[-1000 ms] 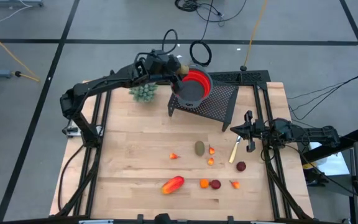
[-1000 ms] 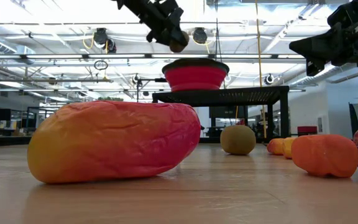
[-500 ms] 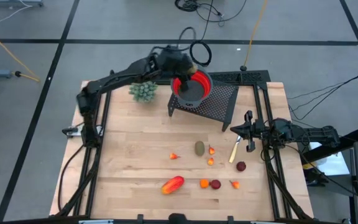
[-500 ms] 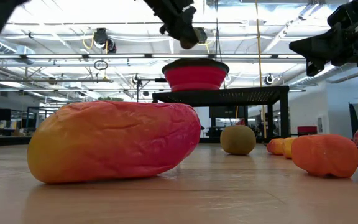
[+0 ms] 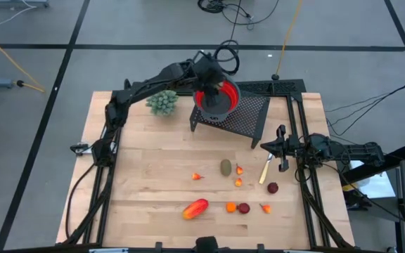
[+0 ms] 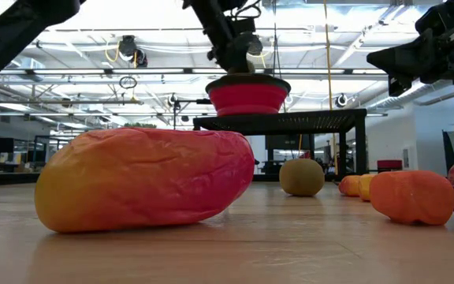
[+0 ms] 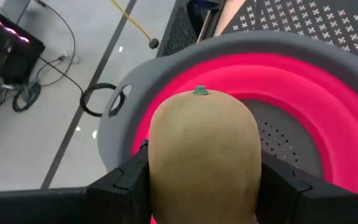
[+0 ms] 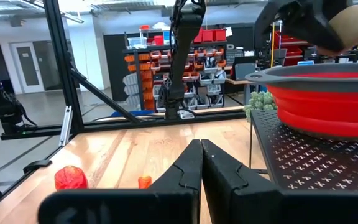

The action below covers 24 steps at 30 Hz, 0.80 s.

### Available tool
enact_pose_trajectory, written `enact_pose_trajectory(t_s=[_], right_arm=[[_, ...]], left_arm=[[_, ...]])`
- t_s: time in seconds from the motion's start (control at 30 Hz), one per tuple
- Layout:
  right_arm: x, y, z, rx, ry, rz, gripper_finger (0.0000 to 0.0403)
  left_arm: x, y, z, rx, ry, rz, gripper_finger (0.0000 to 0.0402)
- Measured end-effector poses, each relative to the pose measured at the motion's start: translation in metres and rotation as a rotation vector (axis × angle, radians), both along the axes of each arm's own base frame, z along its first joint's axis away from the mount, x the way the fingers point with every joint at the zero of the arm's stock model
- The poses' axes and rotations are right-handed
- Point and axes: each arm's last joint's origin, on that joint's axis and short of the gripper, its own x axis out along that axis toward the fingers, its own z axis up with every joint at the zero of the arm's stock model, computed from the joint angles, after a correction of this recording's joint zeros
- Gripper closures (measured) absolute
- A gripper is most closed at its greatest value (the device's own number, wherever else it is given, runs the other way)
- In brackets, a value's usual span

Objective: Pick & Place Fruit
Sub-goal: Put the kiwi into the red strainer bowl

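While the red bowl [image 5: 219, 97] with its grey rim sits on the black perforated stand [image 5: 241, 116] at the table's far edge, its visible interior holds nothing. Directly above the bowl, the left gripper [image 7: 201, 180] clamps an olive-brown oval fruit [image 7: 204, 155] between its fingers. Remaining fruit lies on the wooden table [image 5: 146, 176]: a second olive-brown oval [image 5: 226, 167], a long red-orange piece [image 5: 195, 208] and small bits nearby. At the table's right side, the right gripper [image 5: 281, 149] hovers with jaws closed, empty.
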Motion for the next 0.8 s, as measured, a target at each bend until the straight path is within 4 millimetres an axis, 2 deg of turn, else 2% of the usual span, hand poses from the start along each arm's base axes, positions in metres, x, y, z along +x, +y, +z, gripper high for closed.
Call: enact_pose_trajectory(t_s=[0.2, 0.33, 0.53, 0.8], right_arm=[[0.000, 0.000, 0.000, 0.000, 0.001, 0.000, 0.0403], [0.000, 0.000, 0.000, 0.000, 0.000, 0.000, 0.0403], [0.000, 0.000, 0.000, 0.001, 0.000, -0.002, 0.0403], [0.000, 0.000, 0.000, 0.001, 0.002, -0.002, 0.0403]], left_arm=[[0.009, -0.011, -0.010, -0.039, 0.024, -0.051, 0.0199], [0.021, -0.015, -0.026, -0.023, 0.070, -0.084, 0.0199], [0.024, -0.012, -0.045, -0.042, 0.150, -0.081, 0.0199], [0.023, -0.006, -0.045, -0.036, 0.148, -0.063, 0.0199]])
